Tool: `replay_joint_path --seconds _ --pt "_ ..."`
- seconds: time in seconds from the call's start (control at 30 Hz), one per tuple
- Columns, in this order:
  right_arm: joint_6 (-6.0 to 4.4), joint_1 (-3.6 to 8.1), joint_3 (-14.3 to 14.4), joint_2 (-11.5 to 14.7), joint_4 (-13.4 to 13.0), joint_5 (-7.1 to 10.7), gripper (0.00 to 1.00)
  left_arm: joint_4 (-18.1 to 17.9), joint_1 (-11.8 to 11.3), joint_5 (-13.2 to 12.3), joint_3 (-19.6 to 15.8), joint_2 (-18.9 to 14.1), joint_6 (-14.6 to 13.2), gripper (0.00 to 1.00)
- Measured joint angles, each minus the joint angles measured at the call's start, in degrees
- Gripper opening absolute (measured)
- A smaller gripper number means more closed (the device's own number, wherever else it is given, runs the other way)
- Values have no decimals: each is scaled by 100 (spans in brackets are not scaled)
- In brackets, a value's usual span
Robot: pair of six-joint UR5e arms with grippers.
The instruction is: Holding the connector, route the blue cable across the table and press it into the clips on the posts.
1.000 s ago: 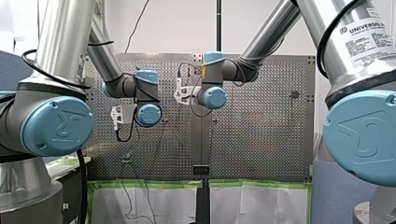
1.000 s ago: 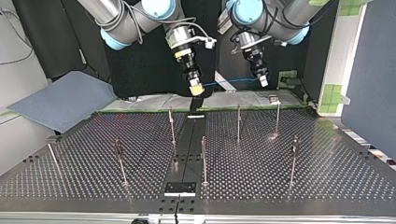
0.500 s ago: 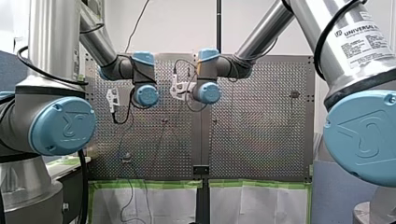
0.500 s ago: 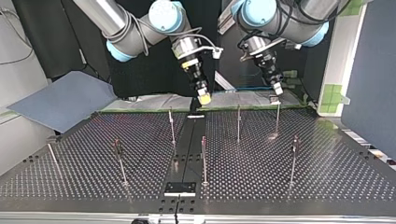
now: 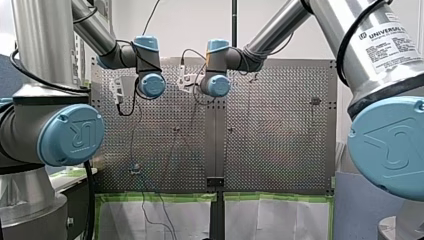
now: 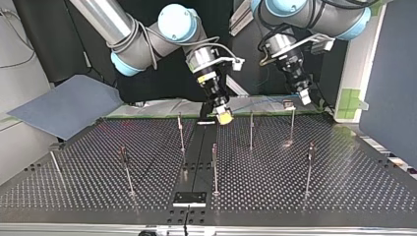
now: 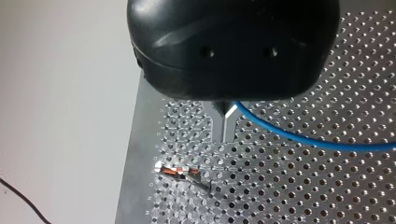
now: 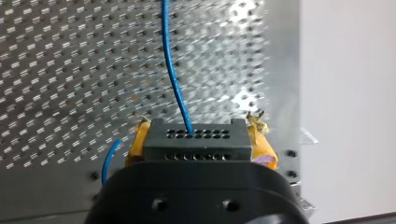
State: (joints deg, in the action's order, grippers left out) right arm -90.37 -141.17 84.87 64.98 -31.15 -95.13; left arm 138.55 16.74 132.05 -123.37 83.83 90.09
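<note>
Early routing. Your right hand point(image 8: 198, 136) clamps connector point(image 8: 196, 148); left hand point(image 7: 224, 112) pinches cable point(image 7: 303, 138). Next, press cable into nearest clip point(image 6: 288, 103).

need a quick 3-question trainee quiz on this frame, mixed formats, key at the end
1. True or false: my right gripper holds the connector between yellow pads.
2. The blue cable is: A, strung between the two grippers; B, coiled on the table; C, lying loose with neither gripper on it.
3. Fill in: the fingers of my left gripper are ___ on the blue cable.
Key: 1 true; 2 A; 3 shut.
</note>
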Motion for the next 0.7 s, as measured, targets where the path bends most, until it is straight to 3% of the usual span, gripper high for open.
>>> replay_joint_path --seconds 0.47,0.7 --pt "-183 -53 -581 -48 244 100 0 401 -2 -386 710 161 -4 0" --pt "-274 -38 -756 -261 358 156 0 524 -2 -658 969 163 10 0"
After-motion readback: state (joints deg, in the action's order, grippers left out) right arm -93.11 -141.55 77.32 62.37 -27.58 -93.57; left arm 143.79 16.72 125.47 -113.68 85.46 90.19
